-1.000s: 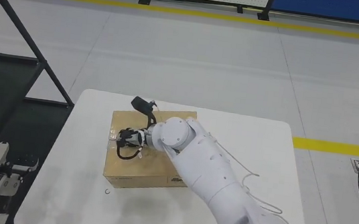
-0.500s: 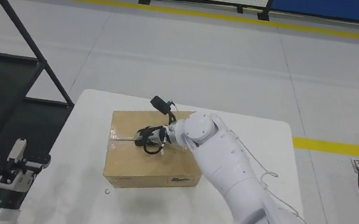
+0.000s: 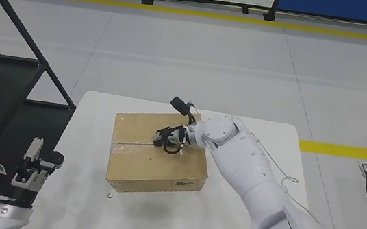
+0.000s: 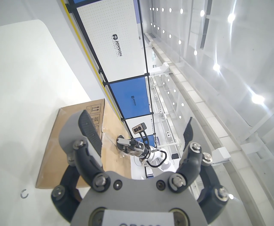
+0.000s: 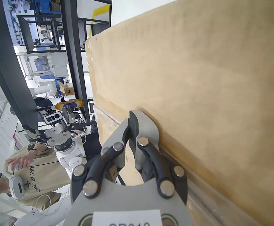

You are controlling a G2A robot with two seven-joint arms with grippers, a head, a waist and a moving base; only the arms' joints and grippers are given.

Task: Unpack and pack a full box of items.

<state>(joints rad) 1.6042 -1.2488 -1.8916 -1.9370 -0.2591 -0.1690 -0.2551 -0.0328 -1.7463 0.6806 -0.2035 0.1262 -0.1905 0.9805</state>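
Right claw (image 5: 130, 126) pressed together, tip at box (image 3: 152, 169) tape (image 3: 132, 143); prob step 1, opening. Nxt: drag along tape.

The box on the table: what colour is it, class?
The box is plain tan-brown cardboard, shown best in the top view.

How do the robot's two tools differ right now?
The left tool stands wide open; the right tool is shut. The left tool is at the table's edge, apart from the box; the right tool lies low over the box's taped top. Both have the same two-fingered build and hold nothing.
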